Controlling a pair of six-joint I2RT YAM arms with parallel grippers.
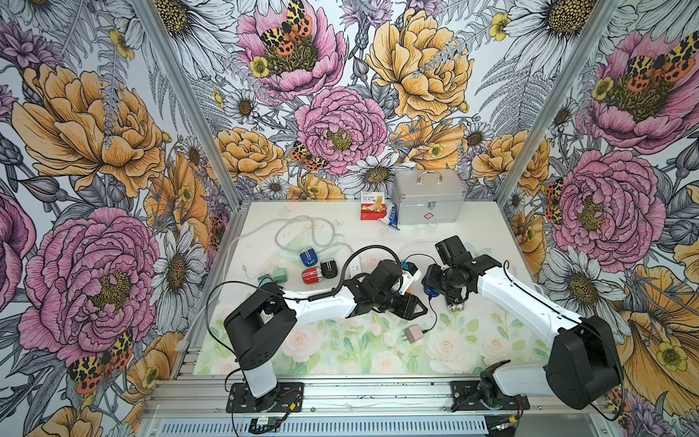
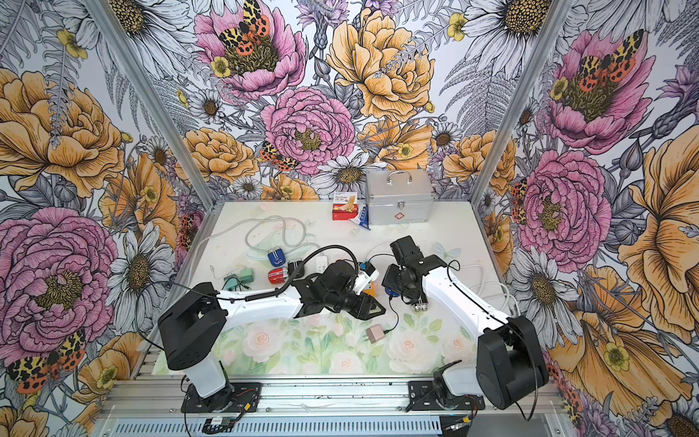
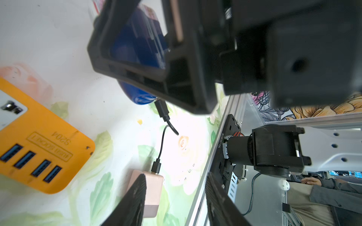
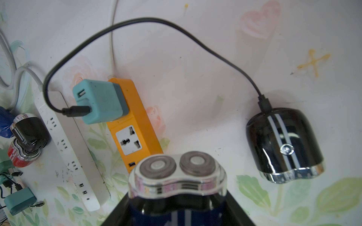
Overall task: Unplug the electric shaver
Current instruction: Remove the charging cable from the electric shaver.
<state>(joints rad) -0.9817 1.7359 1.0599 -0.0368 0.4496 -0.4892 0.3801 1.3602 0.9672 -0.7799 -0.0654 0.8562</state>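
Note:
My right gripper (image 4: 177,211) is shut on a blue electric shaver (image 4: 177,176) with twin silver heads, holding it just above the table (image 1: 491,333). In the left wrist view a black cable (image 3: 161,148) is plugged into the bottom of the blue shaver (image 3: 137,49). The cable runs down to a pink adapter (image 3: 154,187) lying loose on the table. My left gripper (image 3: 176,203) is open, with one finger over the adapter's edge and nothing between the fingers. In both top views the left gripper (image 1: 421,311) sits between the shaver (image 1: 431,290) and the adapter (image 1: 413,333).
An orange power strip (image 4: 135,125) holds a teal adapter (image 4: 98,103) cabled to a black shaver (image 4: 282,144). A white strip (image 4: 72,156) lies beside it. Blue, black and red shavers (image 1: 316,266) and green adapters (image 1: 274,278) lie left; a silver case (image 1: 427,202) and red box (image 1: 372,212) stand at the back.

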